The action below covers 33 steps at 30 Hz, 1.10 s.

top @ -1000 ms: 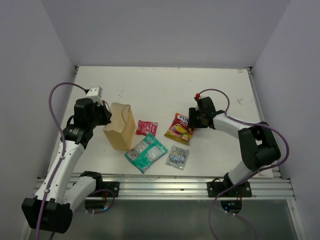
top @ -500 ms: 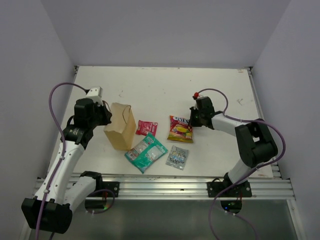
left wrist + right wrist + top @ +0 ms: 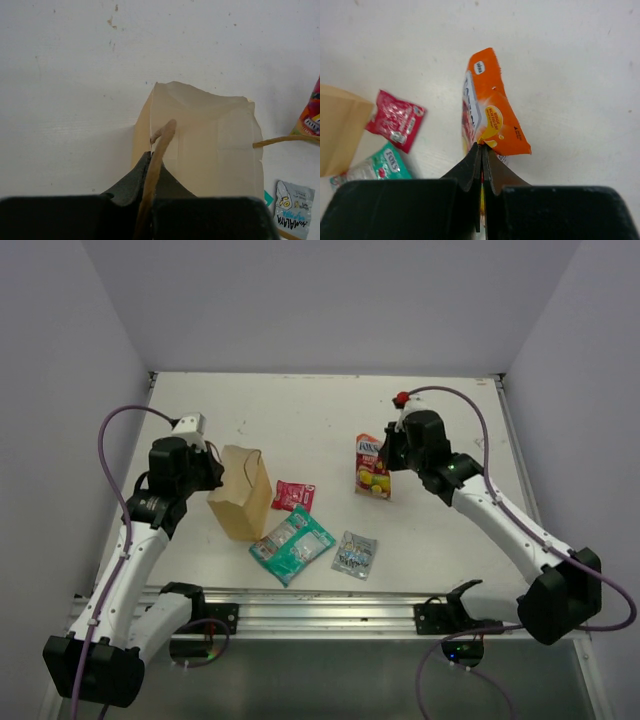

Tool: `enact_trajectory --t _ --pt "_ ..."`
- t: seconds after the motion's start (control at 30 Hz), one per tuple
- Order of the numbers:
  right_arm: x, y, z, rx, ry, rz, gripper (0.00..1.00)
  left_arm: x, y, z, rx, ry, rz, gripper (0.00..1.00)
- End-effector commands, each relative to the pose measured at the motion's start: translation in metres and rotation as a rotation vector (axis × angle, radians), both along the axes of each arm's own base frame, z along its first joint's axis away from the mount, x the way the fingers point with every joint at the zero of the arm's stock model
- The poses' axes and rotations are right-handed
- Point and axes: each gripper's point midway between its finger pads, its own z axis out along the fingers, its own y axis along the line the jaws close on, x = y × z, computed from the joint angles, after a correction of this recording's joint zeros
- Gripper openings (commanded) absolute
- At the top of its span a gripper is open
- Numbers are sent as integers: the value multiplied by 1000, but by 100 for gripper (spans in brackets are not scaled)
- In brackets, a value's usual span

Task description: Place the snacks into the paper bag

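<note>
The tan paper bag (image 3: pixel 240 494) stands upright at the left, mouth open (image 3: pixel 205 145). My left gripper (image 3: pixel 207 468) is shut on the bag's near handle and rim (image 3: pixel 159 150). My right gripper (image 3: pixel 388 454) is shut on the red-yellow candy bag (image 3: pixel 372 464) and holds it lifted above the table, hanging with its printed front facing the top camera. The small red packet (image 3: pixel 293 495), the teal-green bag (image 3: pixel 292 544) and the clear silvery-blue packet (image 3: pixel 354 554) lie flat on the table right of the paper bag. The red packet (image 3: pixel 395 120) and the teal bag (image 3: pixel 385 165) also show in the right wrist view.
The white table (image 3: pixel 320 410) is boxed by grey walls on three sides. A metal rail (image 3: pixel 330 600) runs along the near edge. Purple cables loop from both arms.
My right gripper has lifted the red-yellow candy bag off the table and the arm has risen and extended. The left gripper and paper bag have not moved.
</note>
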Motion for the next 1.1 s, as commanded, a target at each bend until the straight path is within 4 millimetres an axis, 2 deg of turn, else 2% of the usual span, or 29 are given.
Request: enact_trajectory --t 0.0,0.03,0.1,0.13,0.2,0.23,0.27,0.3,0.33,0.47,0.5,0.53,0.57,0.6,0.67,0.7,0.77,0.8,0.83,0.87,0.97,1.0,1.07 --pt "10 0 76 57 -175 -18 0 2 -3 -1 -1 -9 -9 0" --pt "13 3 96 80 -213 -15 0 2 -2 -2 -1 -8 -7 0" --pt "16 11 116 108 -255 -7 0 2 -3 -1 0 -9 -8 0" --pt "21 18 138 139 -306 -1 0 2 -3 -1 0 -9 -8 0" --pt "24 37 156 164 -344 24 0 2 -3 0 -2 -13 -7 0" --pt "26 46 182 192 -397 31 0 1 -2 1 -2 -17 -5 0" --pt "28 66 184 188 -405 63 0 1 -3 2 -1 -18 -6 0" --pt "27 78 192 196 -416 87 0 1 -3 1 -3 -18 -5 0" --pt "28 88 221 222 -472 95 0 1 -2 3 -2 -21 -6 0" --pt "24 142 257 248 -537 167 0 0 -3 4 -2 -26 -6 0" --pt "13 162 263 256 -547 206 0 0 -2 4 -2 -27 -2 0" --pt "13 176 275 255 -577 223 0 0 -3 5 -3 -29 -3 0" --pt "12 184 281 249 -592 213 0 -1 -2 4 -3 -29 -2 0" --pt "-2 204 284 252 -595 255 0 -1 -2 5 -3 -32 -2 0" --pt "-6 224 293 225 -622 258 0 -1 -3 6 -4 -33 -6 0" --pt "-19 239 296 225 -628 285 0 -1 -3 6 -4 -35 -5 0" --pt "-26 256 298 203 -641 300 0 -1 -4 7 -8 -37 -10 0" --pt "-36 265 297 198 -642 308 0 -1 -5 7 -9 -39 -13 0" --pt "-40 268 298 196 -640 314 0 -2 -5 8 -10 -42 -16 0" --pt "-46 278 291 184 -630 330 0 -2 -5 8 -10 -45 -16 0" --pt "-55 282 283 148 -619 320 0 -2 -6 10 -12 -52 -23 0" --pt "-64 287 280 143 -615 335 0 -3 -7 10 -14 -53 -23 0" --pt "-69 284 274 108 -609 312 0 -3 -8 11 -16 -55 -29 0"
